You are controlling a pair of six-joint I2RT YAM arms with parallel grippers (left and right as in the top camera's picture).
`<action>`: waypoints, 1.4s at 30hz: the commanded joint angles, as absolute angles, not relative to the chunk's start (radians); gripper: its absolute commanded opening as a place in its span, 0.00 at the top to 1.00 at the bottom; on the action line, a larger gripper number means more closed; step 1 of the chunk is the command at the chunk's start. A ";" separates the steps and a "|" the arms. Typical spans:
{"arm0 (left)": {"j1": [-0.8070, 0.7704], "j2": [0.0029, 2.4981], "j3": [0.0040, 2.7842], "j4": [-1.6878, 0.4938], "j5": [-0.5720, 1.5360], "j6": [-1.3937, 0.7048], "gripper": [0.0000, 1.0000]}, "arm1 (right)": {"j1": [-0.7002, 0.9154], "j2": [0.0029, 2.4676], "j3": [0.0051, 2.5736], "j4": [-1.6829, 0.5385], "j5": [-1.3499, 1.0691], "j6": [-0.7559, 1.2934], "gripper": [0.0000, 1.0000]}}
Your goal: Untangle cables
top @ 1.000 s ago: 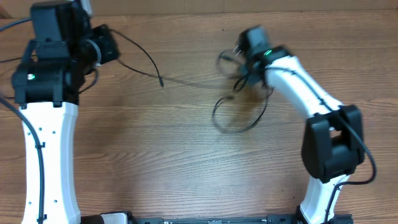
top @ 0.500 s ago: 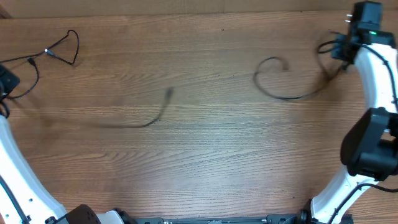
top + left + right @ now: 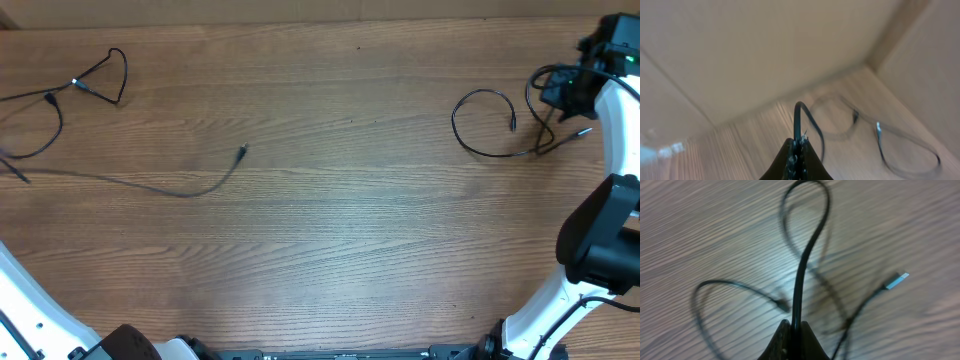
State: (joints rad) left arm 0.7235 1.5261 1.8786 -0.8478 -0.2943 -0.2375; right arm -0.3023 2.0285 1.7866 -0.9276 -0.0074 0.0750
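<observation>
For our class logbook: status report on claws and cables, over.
Left claw shut on left-side cable. Right claw shut on right-side cable, its strands crossing. Another cable loose on the table, upper left.

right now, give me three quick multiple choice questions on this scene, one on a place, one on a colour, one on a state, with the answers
1. In the overhead view, where does the plug of the long cable lie?
A. under the right arm
B. on the bare table, left of its middle
C. inside the loop on the right

2. What colour is that cable?
A. white
B. red
C. black

3. How do the right fingers stand?
A. shut on a looped cable
B. wide open, holding nothing
C. out of view

Answers:
1 B, the plug sits alone on the wood, left of centre.
2 C, it reads black against the brown wood.
3 A, the right wrist view shows the looped cable pinched between them.
</observation>
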 commanded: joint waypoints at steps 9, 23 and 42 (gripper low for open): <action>0.726 1.521 2.037 -0.718 -0.697 0.125 0.91 | -0.159 2.026 1.786 -0.907 -0.069 0.081 0.96; 0.691 1.782 2.035 -1.008 -0.123 -0.060 0.96 | -0.104 2.026 1.786 -0.901 -0.069 0.079 0.96; 0.184 1.885 2.035 -1.128 0.026 -0.173 0.96 | 0.012 2.026 1.779 -1.022 -0.589 0.079 0.96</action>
